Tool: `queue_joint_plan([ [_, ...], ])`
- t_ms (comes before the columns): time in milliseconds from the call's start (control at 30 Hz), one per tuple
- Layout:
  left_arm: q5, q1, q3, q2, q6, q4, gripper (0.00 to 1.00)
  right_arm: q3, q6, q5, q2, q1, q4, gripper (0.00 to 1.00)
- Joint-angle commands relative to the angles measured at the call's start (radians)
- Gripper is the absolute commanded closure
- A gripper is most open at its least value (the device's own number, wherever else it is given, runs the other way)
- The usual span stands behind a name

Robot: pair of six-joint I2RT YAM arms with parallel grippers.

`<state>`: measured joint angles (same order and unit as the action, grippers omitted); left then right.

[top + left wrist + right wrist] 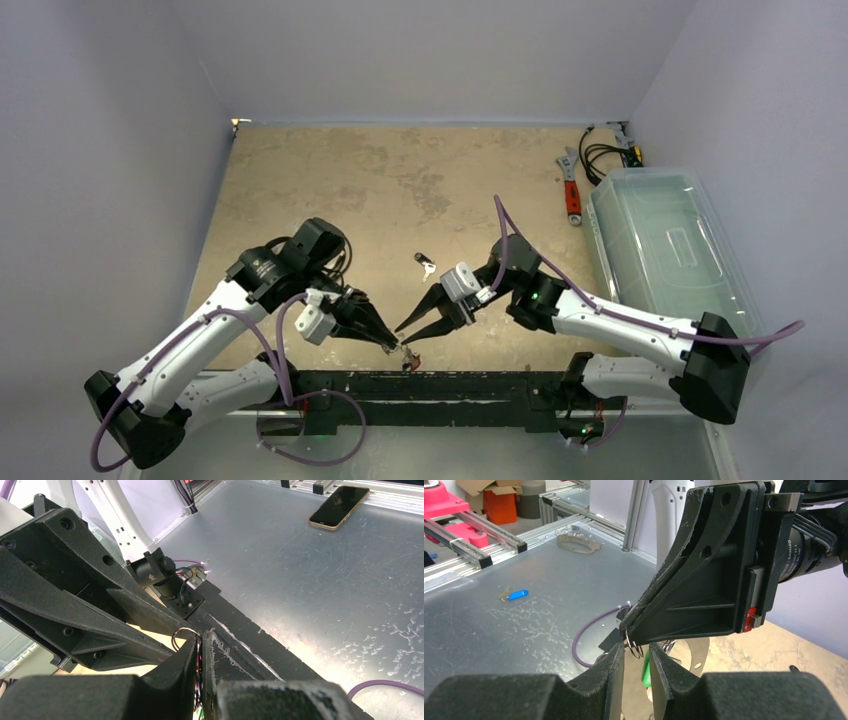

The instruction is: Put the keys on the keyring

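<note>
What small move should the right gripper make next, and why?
Probably close the right gripper on the wire ring: it hangs from the tip of the shut left gripper, between the right fingers, which stand apart.

jaws: left closed, right open | keyring (185,630): at tips | phone (340,506): upper right

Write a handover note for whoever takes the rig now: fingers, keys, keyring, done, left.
Left gripper: fingers shut on the keyring, near the front edge of the table.
Right gripper: fingers open, straddling the keyring, not gripping.
Green key hangs just under the keyring; threaded or not, cannot tell.
Black-headed key lies loose on the table; blue key lies on the metal sheet beyond it.
Done: no key confirmed on. Left: thread the loose keys.
</note>
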<state>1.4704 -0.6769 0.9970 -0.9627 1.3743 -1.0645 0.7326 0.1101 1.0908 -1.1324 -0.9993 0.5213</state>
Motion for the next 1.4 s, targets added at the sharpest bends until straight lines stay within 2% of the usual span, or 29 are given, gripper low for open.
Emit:
queue_joint_plan([
  [0, 0.072, 0.010, 0.045, -0.003, 0.050, 0.000, 1.00, 0.052, 0.014, -0.008, -0.007, -0.013, -0.003, 0.72],
  [100, 0.077, 0.013, 0.047, -0.005, 0.055, -0.005, 1.00, 0.059, 0.018, -0.005, -0.014, -0.017, -0.009, 0.79],
  [300, 0.076, 0.019, 0.047, -0.007, 0.060, -0.007, 1.00, 0.068, 0.032, -0.005, -0.024, -0.022, -0.028, 1.00],
  [333, 0.073, 0.019, 0.049, -0.011, 0.042, 0.000, 1.00, 0.069, 0.036, -0.014, -0.020, -0.022, -0.033, 1.00],
  [500, 0.060, 0.022, 0.045, -0.008, 0.022, 0.001, 0.78, 0.069, 0.098, -0.084, 0.029, -0.022, -0.105, 1.00],
  [533, 0.055, 0.023, 0.045, -0.006, 0.013, 0.004, 0.63, 0.067, 0.104, -0.094, 0.039, -0.022, -0.115, 1.00],
  [600, 0.029, 0.027, 0.037, 0.001, -0.049, 0.047, 0.41, 0.058, 0.117, -0.153, 0.067, -0.022, -0.140, 1.00],
  [667, -0.007, 0.032, 0.019, 0.017, -0.194, 0.146, 0.20, 0.056, 0.147, -0.232, 0.096, -0.022, -0.190, 1.00],
  [700, -0.035, 0.031, -0.001, 0.030, -0.312, 0.233, 0.14, 0.057, 0.162, -0.270, 0.106, -0.022, -0.217, 1.00],
  [767, -0.171, 0.031, -0.076, 0.083, -0.681, 0.519, 0.10, 0.059, 0.186, -0.358, 0.120, -0.022, -0.264, 1.00],
  [800, -0.306, 0.029, -0.145, 0.137, -0.972, 0.757, 0.07, 0.057, 0.192, -0.396, 0.125, -0.022, -0.278, 1.00],
  [833, -0.463, 0.029, -0.211, 0.181, -1.173, 0.946, 0.02, 0.056, 0.196, -0.428, 0.127, -0.022, -0.290, 1.00],
  [867, -0.566, 0.030, -0.234, 0.203, -1.225, 1.001, 0.01, 0.055, 0.199, -0.448, 0.129, -0.022, -0.296, 1.00],
  [933, -0.564, 0.030, -0.191, 0.197, -1.171, 0.898, 0.01, 0.034, 0.197, -0.492, 0.140, -0.022, -0.272, 1.00],
  [1000, -0.552, 0.031, -0.153, 0.189, -1.190, 0.847, 0.01, 0.014, 0.186, -0.539, 0.154, -0.021, -0.235, 1.00],
  [1100, -0.752, 0.030, -0.154, 0.213, -1.269, 0.861, 0.01, 0.010, 0.181, -0.614, 0.162, -0.019, -0.213, 1.00],
  [1167, -0.924, 0.031, -0.173, 0.236, -1.327, 0.897, 0.01, 0.008, 0.181, -0.639, 0.166, -0.019, -0.205, 1.00],
  [1200, -0.960, 0.030, -0.189, 0.251, -1.329, 0.923, 0.01, 0.003, 0.176, -0.642, 0.170, -0.018, -0.195, 1.00],
  [1367, -1.001, 0.030, -0.368, 0.393, -1.366, 1.179, 0.01, -0.016, 0.153, -0.624, 0.187, -0.018, -0.151, 1.00],
])
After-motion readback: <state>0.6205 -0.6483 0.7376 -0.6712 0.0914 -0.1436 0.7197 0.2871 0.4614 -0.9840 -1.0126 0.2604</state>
